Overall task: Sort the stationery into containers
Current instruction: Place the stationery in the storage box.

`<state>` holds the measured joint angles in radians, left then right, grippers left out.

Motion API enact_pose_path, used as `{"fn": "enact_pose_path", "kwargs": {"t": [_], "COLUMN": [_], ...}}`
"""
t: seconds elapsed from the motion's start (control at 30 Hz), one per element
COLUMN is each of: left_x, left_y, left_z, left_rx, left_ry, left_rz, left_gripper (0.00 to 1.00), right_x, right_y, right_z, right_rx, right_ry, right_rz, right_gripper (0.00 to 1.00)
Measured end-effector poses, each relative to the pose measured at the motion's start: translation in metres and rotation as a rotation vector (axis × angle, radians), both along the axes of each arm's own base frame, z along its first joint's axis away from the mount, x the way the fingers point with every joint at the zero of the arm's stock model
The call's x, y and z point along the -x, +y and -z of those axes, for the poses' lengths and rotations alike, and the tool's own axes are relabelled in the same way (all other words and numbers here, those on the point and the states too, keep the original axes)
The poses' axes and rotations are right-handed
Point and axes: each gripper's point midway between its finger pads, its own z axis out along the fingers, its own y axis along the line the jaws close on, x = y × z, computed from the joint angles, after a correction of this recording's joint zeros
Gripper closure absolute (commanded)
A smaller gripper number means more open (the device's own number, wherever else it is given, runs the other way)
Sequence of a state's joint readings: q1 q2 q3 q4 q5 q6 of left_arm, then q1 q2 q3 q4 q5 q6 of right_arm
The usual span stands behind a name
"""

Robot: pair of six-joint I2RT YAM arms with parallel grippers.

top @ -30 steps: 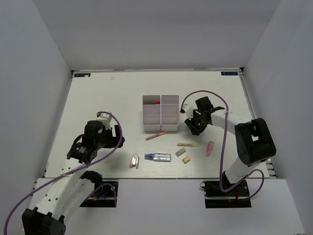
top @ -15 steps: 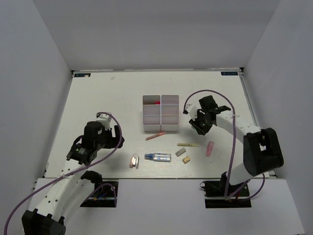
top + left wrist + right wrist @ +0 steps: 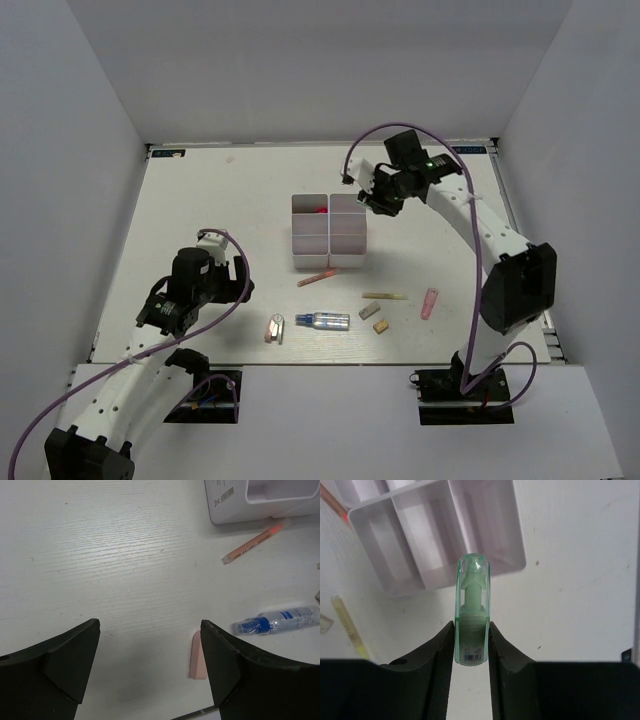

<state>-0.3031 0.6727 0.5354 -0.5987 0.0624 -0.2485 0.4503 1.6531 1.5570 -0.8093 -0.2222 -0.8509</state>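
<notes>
Green capsule, clear cap, barcode label at its lower end, clamped between both fingers of right gripper, jaws pressed flat on its sides. In right wrist view it stands at frame centre, cap tip overlapping the lower rim of a white compartmented box; which of the two boxes, cannot tell. Top view: right gripper sits just beside upper right corner of right box, which touches left box side by side at mid-frame. Capsule itself too small to make out there. Red item in top compartment of left box, too small to identify. Below the boxes on table: pink stick just beside their lower edge, yellow stick to its right, pink capsule further right, small erasers under yellow stick, silver-blue tube lower centre, pink and silver item left of tube. Left gripper at lower left of top view, jaws spread wide, nothing between them, bare table beneath; pink and silver item beside its right finger in left wrist view.
</notes>
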Motion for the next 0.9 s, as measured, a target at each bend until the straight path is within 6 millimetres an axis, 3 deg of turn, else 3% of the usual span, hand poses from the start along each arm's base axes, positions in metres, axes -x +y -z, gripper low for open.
{"fn": "enact_pose_path", "kwargs": {"t": [0.27, 0.57, 0.9], "left_x": [0.000, -0.001, 0.000], "left_y": [0.001, 0.002, 0.003], "left_z": [0.003, 0.004, 0.004], "left_rx": [-0.009, -0.015, -0.018], "left_ry": [0.011, 0.011, 0.011], "left_rz": [-0.002, -0.001, 0.001], "left_gripper": [0.08, 0.08, 0.08], "right_x": [-0.032, -0.034, -0.047], "right_y": [0.037, 0.050, 0.067], "right_z": [0.014, 0.016, 0.026], "right_rx": [0.140, 0.241, 0.272], "right_ry": [-0.067, -0.168, -0.235], "right_rz": [-0.242, -0.422, -0.443], "right_gripper": [1.00, 1.00, 1.00]}}
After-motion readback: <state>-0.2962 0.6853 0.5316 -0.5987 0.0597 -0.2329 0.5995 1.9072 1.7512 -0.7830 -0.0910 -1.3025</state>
